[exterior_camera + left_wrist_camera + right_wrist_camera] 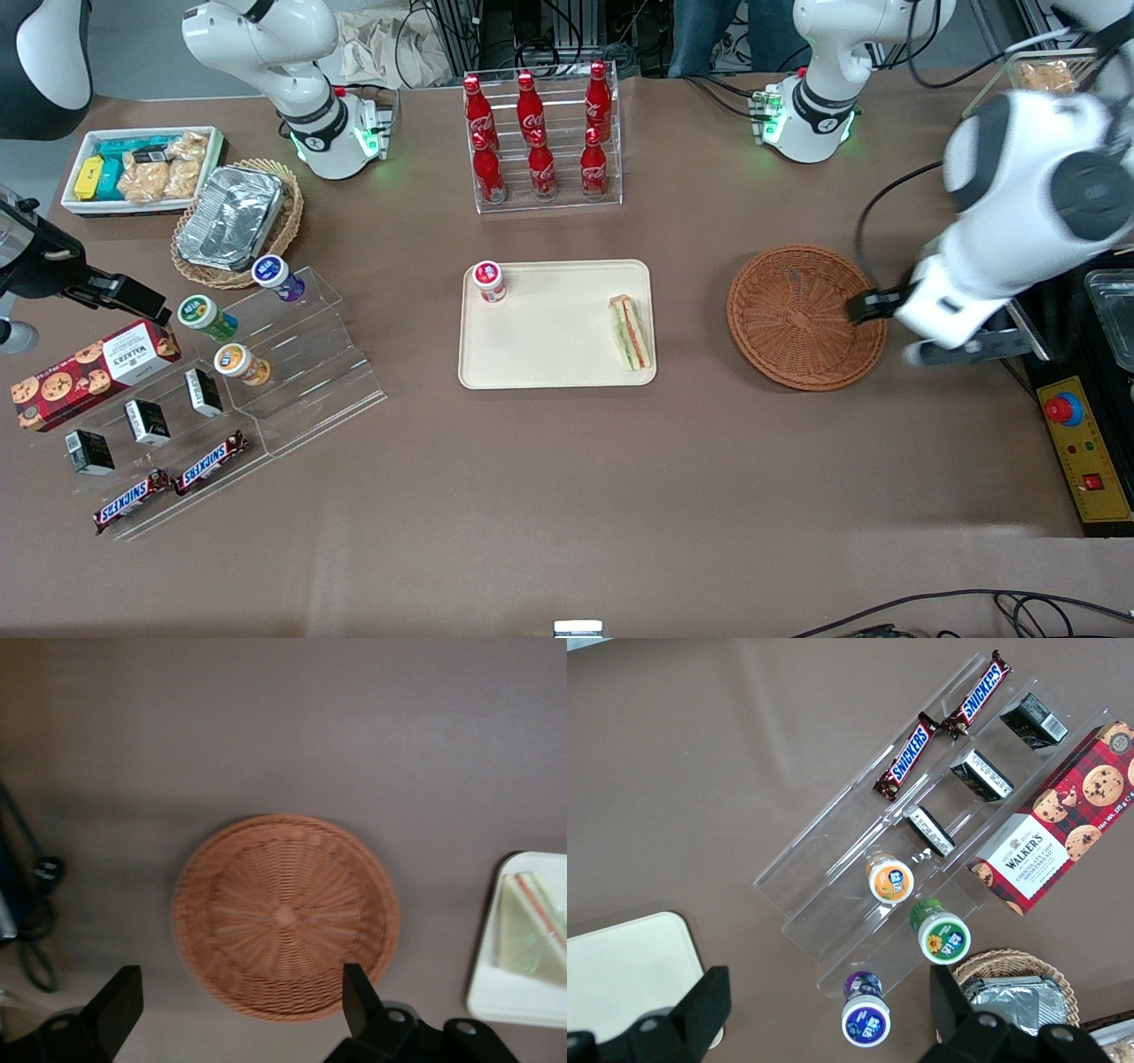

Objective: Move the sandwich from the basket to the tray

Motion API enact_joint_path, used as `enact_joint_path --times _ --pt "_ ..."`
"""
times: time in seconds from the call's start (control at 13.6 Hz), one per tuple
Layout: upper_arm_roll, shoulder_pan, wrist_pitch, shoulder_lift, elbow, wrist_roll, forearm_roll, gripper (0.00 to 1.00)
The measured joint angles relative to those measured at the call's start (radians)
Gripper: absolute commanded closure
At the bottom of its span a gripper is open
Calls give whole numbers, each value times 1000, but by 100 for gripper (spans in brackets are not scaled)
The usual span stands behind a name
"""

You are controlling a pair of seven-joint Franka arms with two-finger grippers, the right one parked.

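Sandwich [630,332] already lies on the tray [540,354], long axis running toward you, well apart from your open, empty end effector [239,1010] above the basket [797,310].

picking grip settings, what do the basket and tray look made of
The basket looks like woven wicker, reddish-brown and matte: ribs radiate from its centre with coiled rings around them. The tray looks like smooth moulded plastic, cream with a low rounded rim, though that is a guess. The hand hangs open above the basket.
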Motion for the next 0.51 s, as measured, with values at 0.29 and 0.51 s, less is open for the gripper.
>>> enact_joint_path --times 0.29,0.51 --pt "-1 49 -89 -63 38 87 79 0" --pt "-7 48 -93 -65 47 90 119 0"
